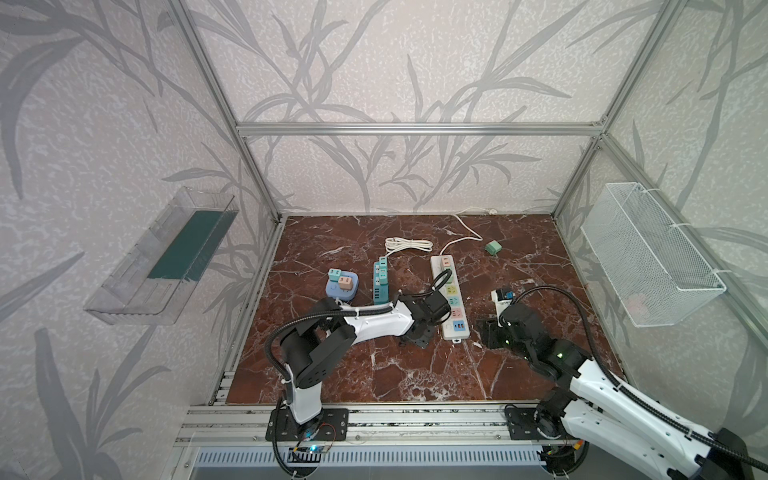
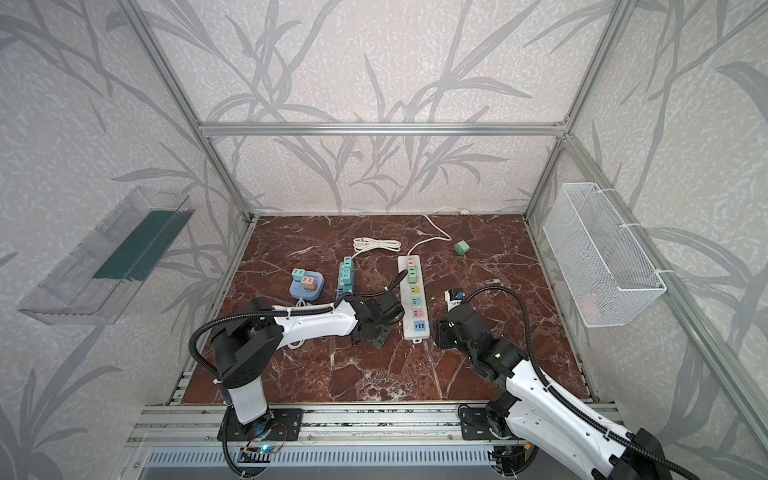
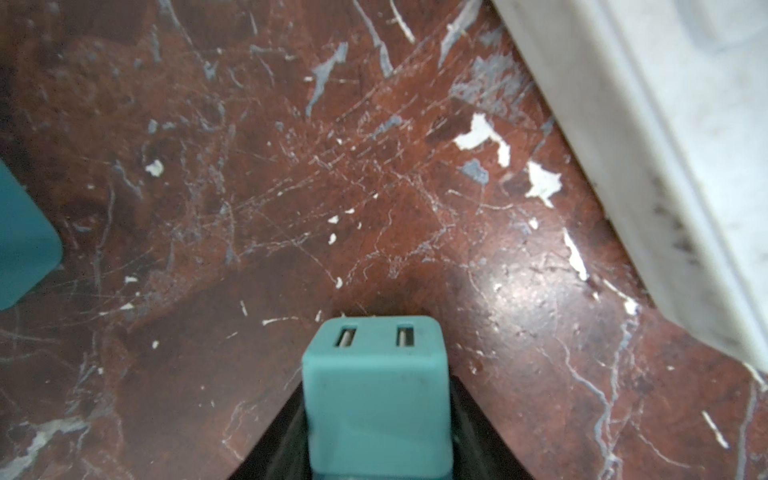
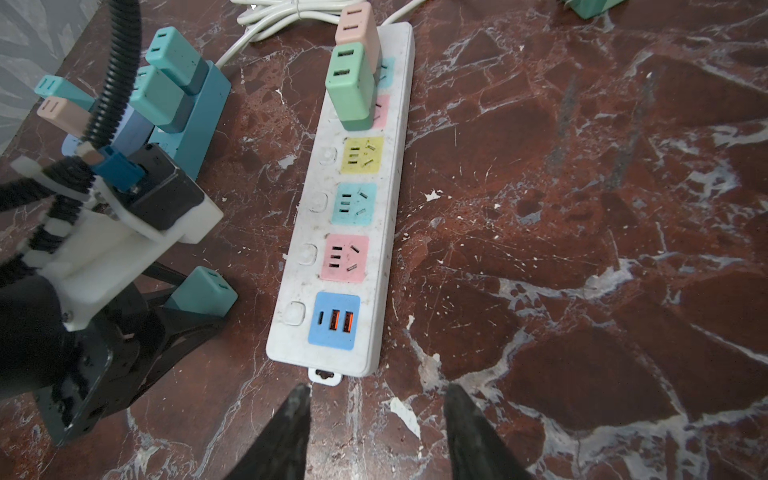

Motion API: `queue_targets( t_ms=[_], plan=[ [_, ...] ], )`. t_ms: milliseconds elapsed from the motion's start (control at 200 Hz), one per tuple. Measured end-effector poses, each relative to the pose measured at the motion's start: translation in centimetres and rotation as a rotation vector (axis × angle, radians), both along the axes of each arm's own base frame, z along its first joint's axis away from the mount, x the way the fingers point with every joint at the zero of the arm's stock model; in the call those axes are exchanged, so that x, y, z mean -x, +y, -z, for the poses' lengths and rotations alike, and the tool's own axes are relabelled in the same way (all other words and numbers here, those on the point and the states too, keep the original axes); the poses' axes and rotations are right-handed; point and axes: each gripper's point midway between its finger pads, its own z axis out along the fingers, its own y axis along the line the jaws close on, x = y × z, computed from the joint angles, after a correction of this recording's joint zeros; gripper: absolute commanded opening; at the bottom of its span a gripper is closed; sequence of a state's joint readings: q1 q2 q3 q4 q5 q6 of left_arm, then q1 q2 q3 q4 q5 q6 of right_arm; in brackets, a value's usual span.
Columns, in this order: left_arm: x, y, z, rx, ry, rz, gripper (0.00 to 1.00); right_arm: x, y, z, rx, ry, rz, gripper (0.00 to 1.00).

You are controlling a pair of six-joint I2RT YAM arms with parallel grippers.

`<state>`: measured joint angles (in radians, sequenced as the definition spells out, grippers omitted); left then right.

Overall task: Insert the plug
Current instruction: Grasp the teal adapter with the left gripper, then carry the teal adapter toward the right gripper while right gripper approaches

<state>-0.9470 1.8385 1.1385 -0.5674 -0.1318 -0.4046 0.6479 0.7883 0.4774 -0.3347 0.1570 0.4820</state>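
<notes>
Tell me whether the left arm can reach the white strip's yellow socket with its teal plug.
Probably yes: the yellow socket sits empty, near the teal plug; only the neighbouring green plug crowds it.

A shorter strip [image 2: 345, 278] lies left of the long power strip [image 2: 415, 297], a loose plug [image 2: 461, 248] back right.

Left pincer [image 3: 377, 386] gripping low (right pincer [image 4: 377, 390] parted, angled down).

A white wire basket [image 1: 648, 253] and clear tray [image 1: 124, 286] hang on opposite walls.
</notes>
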Motion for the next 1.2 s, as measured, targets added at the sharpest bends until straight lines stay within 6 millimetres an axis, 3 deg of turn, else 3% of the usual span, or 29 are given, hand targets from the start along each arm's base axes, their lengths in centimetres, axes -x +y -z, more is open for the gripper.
queue_targets(
  t_ms=[220, 425, 720, 980, 1200],
  plan=[
    [0.6, 0.9, -0.6, 0.052, -0.042, 0.004, 0.41, 0.2, -0.1, 0.1, 0.004, 0.007, -0.001, 0.53],
    [0.9, 0.4, -3.5, 0.278, -0.225, 0.034, 0.35, 1.1, 0.5, 0.1, -0.013, 0.05, -0.046, 0.53],
    [1.3, -2.2, -5.6, 0.508, -0.563, 0.235, 0.34, 1.3, 4.9, -4.0, -0.169, 0.082, -0.2, 0.52],
    [2.0, -4.6, -8.3, 0.597, -0.799, 0.396, 0.33, 1.9, 7.9, -4.1, -0.273, 0.159, -0.29, 0.54],
    [2.8, -6.0, -9.8, 0.675, -0.867, 0.442, 0.32, 1.7, 9.9, -3.1, -0.29, 0.203, -0.334, 0.54]
  ],
)
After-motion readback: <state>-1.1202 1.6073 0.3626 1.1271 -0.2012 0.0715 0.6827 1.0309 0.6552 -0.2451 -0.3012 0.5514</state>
